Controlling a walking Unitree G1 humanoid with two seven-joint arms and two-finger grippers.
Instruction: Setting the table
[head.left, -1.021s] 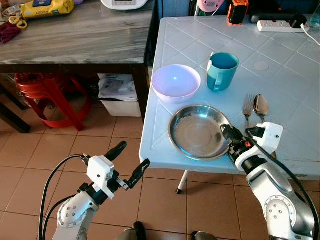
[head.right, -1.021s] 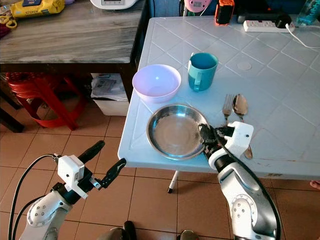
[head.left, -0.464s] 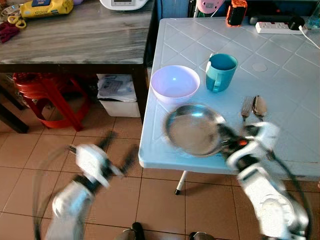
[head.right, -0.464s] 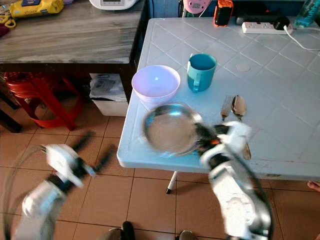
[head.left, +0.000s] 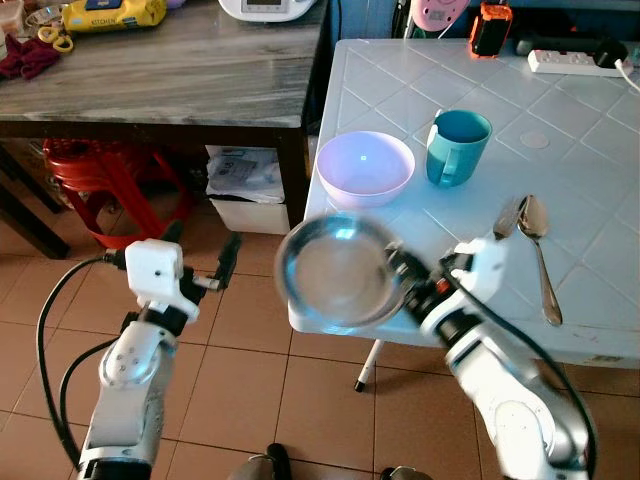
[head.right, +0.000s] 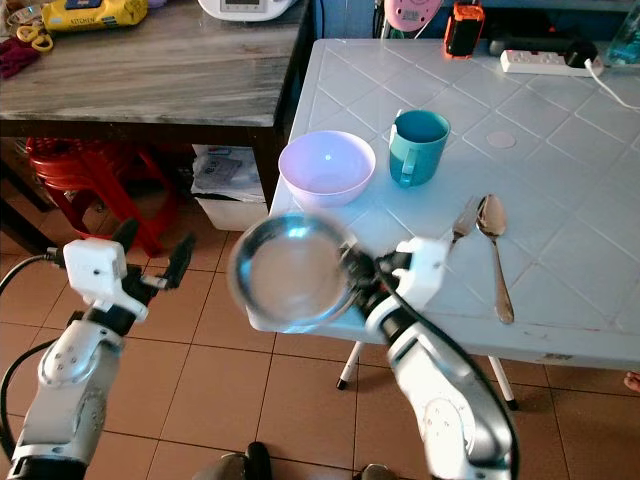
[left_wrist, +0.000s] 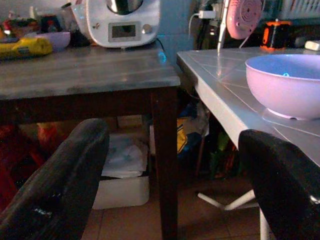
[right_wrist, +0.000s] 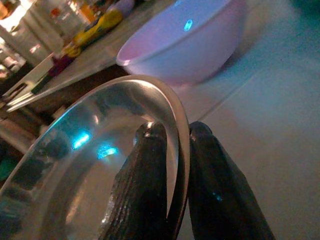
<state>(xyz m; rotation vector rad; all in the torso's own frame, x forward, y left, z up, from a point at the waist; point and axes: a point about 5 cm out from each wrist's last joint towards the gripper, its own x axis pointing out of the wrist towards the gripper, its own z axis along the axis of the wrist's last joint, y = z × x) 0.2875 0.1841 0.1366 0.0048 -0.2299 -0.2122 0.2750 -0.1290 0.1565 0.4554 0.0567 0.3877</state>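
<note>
The right gripper (head.left: 408, 282) pinches the steel plate's (head.left: 335, 272) rim, hanging it off the white table's (head.left: 600, 120) near-left edge; that thin grip could slip. The left gripper (head.left: 200, 265) hovers spread.

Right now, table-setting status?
Done: lilac bowl, teal mug, fork and spoon sit on the white table. In hand: right claw is shut on the steel plate, which it holds partly past the table's near corner. Left claw is open over the floor. Left: setting the plate down.
</note>
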